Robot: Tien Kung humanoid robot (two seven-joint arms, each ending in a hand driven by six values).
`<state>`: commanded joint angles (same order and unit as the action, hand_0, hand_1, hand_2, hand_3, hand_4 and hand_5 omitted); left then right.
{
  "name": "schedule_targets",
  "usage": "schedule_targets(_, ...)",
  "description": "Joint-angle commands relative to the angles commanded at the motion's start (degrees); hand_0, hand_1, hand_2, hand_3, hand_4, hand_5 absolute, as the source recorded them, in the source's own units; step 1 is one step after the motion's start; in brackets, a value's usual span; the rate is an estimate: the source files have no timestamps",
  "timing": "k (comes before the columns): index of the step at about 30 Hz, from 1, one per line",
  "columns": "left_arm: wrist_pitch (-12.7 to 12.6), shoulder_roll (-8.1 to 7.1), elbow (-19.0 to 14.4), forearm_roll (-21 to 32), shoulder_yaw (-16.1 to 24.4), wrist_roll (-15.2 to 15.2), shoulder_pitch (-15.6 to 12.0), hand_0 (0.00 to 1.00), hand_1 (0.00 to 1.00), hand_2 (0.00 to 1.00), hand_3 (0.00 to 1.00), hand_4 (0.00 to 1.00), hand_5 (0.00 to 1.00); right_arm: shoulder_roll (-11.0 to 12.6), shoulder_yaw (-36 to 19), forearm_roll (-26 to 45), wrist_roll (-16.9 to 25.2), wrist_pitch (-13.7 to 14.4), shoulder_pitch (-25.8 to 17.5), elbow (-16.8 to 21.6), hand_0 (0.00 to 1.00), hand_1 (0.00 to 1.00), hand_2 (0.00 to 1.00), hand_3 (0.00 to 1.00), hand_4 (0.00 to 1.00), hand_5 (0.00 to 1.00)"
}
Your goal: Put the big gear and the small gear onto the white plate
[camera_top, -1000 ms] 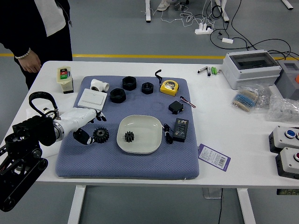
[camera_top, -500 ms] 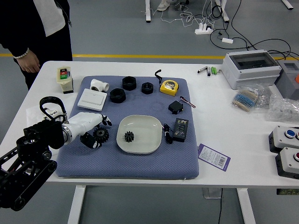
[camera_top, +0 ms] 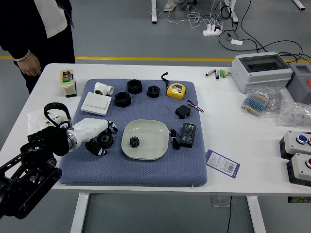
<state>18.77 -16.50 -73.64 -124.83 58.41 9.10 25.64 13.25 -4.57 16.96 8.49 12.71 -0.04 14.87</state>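
Rightward has moved the left hand [camera_top: 88,128], which is now at the big gear [camera_top: 105,140], left of the white plate [camera_top: 151,137]; on it the small gear [camera_top: 134,141] already lies. Whether it grips, I cannot tell. Better to hold opposite edges evenly, then lift above the rim. A person's hand [camera_top: 30,64] hangs far left

Yellow tape measure [camera_top: 176,91] beside a black ring [camera_top: 153,91].
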Motion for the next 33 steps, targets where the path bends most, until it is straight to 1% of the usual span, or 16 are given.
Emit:
schedule_targets(1,0.1,-0.03,0.0,0.0,0.0,0.1,0.0,0.432,0.526,0.538,0.604,0.484,0.002,0.0,0.0,0.0,0.0,0.0,0.0,0.0,0.611,0.620,0.721,0.536,0.738,0.698)
schedule_targets(2,0.2,-0.07,0.0,-0.1,0.0,0.2,0.0,0.395,0.474,0.503,0.556,0.361,0.002,0.0,0.1,0.0,0.0,0.0,-0.1,0.0,0.610,0.620,0.721,0.536,0.737,0.699)
schedule_targets(7,0.7,-0.20,-0.2,-0.5,0.1,0.5,-0.1,0.395,0.474,0.503,0.556,0.361,0.002,0.0,0.1,0.1,0.0,0.0,-0.2,0.0,0.610,0.620,0.721,0.536,0.737,0.699)
schedule_targets(8,0.7,-0.22,-0.2,-0.5,0.2,0.6,-0.1,0.350,0.441,0.472,0.522,0.205,0.002,0.0,0.1,0.1,0.0,0.0,-0.2,0.0,0.610,0.622,0.721,0.536,0.738,0.699)
schedule_targets(13,1.1,-0.38,-0.8,-0.8,0.5,0.9,0.0,0.350,0.441,0.472,0.522,0.205,0.002,0.0,0.0,0.0,0.0,0.0,-0.1,0.0,0.610,0.622,0.721,0.536,0.738,0.699)
schedule_targets(14,1.1,-0.39,-0.8,-0.8,0.5,0.9,0.0,0.323,0.417,0.457,0.514,0.119,0.002,0.0,0.0,0.0,0.0,0.0,-0.1,0.0,0.610,0.621,0.721,0.535,0.737,0.700)
schedule_targets(19,1.2,-0.85,-2.7,-1.4,1.3,1.2,0.6,0.323,0.417,0.457,0.514,0.119,0.002,0.0,-0.3,-0.1,0.0,0.0,0.0,0.0,0.610,0.621,0.721,0.535,0.737,0.700)
schedule_targets(20,1.2,-0.92,-3.1,-1.4,1.4,1.2,0.7,0.322,0.416,0.452,0.507,0.087,0.002,0.0,-0.3,0.0,0.0,0.0,0.1,0.0,0.610,0.621,0.722,0.535,0.737,0.700)
schedule_targets(21,1.2,-1.02,-3.8,-1.5,1.5,1.3,0.9,0.322,0.416,0.452,0.507,0.087,0.002,0.0,-0.3,-0.1,0.0,0.0,0.1,0.0,0.610,0.621,0.722,0.535,0.737,0.700)
schedule_targets(27,0.6,-0.89,-6.2,-1.3,1.6,1.2,2.0,0.321,0.416,0.449,0.504,0.078,0.002,0.0,-0.4,-0.1,-0.1,0.0,0.2,0.0,0.610,0.620,0.721,0.535,0.737,0.700)
schedule_targets(30,0.1,-0.26,-6.9,-0.4,1.3,0.8,2.7,0.321,0.416,0.449,0.504,0.078,0.002,0.0,-0.4,-0.1,-0.1,0.0,0.2,0.0,0.610,0.620,0.721,0.535,0.737,0.700)
schedule_targets(33,-0.8,1.39,-5.7,2.0,1.1,-0.2,4.1,0.322,0.413,0.448,0.503,0.088,0.002,0.0,-0.3,-0.1,-0.1,0.0,0.3,0.0,0.609,0.621,0.721,0.536,0.738,0.700)
